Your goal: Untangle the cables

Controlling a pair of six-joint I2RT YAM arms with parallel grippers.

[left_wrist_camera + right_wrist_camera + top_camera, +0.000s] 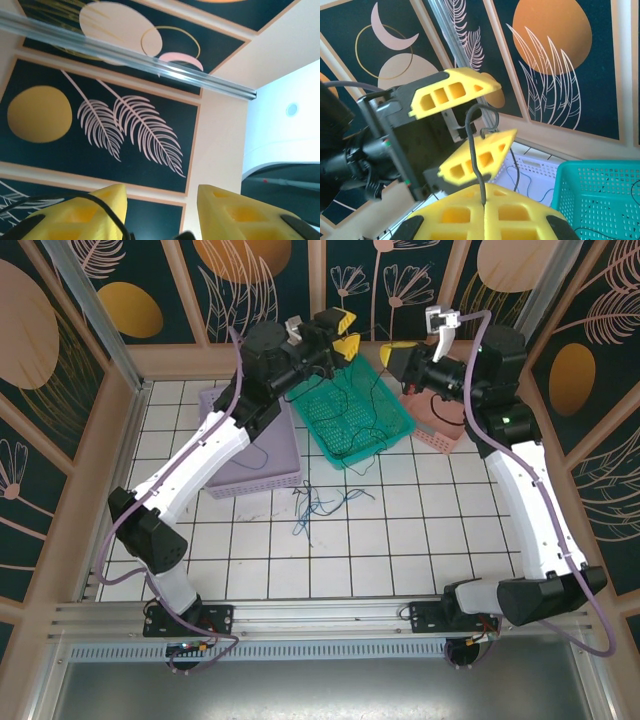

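Holding black cable (471,150) high over the basket (600,190), right fingers (520,217) pinch it tight while left fingers (455,92), half-spread, straddle it, likely to draw it free.

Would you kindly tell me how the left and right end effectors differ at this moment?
The left end effector has its fingers apart, while the right end effector has them pressed together. The right end effector pinches the black cable in the seam between its fingers; on the left end effector that cable only drapes over one finger, ungripped. Both have yellow fingers and sit raised, close together.
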